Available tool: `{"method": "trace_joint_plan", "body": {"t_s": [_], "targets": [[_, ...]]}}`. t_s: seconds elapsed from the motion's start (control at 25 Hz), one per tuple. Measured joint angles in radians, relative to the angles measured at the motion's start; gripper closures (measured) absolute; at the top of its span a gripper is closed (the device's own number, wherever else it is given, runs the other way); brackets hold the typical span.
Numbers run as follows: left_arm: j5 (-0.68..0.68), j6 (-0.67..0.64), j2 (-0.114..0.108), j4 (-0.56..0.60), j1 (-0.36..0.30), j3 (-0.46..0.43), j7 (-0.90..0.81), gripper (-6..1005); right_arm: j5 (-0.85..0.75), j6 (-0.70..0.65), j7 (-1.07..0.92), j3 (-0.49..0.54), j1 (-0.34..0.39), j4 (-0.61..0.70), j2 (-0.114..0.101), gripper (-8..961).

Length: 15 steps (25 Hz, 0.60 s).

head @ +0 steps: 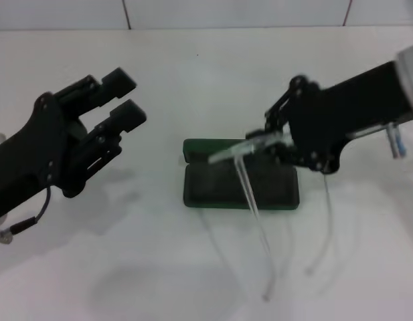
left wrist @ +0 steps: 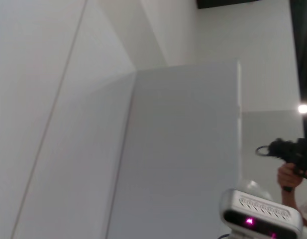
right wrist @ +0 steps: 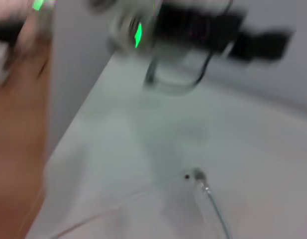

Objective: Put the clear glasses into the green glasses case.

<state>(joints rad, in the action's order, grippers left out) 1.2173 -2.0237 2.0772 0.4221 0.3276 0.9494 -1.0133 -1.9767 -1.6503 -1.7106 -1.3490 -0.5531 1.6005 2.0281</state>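
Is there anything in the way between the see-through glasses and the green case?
Nothing visible. The right gripper holds the clear glasses just above the open green glasses case, arms unfolded and pointing toward the robot. The left gripper hangs off to the left, apart.

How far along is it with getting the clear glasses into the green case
About midway. Done: the clear glasses are picked up, and the green glasses case lies open on the table. In hand: the right claw holds the glasses above the case, arms unfolded and trailing toward the robot. Left: folding the arms, lowering the glasses inside and releasing. The left claw waits open, off to the left.
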Motion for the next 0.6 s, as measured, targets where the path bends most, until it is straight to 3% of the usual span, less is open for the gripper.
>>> {"method": "trace_joint_plan", "body": {"t_s": [0.16,0.4,0.6], "targets": [[0.0,-0.004,0.006,0.029,0.01,0.003,-0.02,589,0.173,0.038,0.065,0.067,0.079,-0.032,0.0,836],[0.0,-0.005,0.008,0.036,0.028,0.026,-0.023,589,0.447,0.138,0.238,0.087,0.174,-0.213,-0.004,836],[-0.019,-0.008,0.014,0.031,0.036,0.069,-0.027,736,0.579,0.134,0.314,0.126,0.179,-0.388,-0.008,836]]}}
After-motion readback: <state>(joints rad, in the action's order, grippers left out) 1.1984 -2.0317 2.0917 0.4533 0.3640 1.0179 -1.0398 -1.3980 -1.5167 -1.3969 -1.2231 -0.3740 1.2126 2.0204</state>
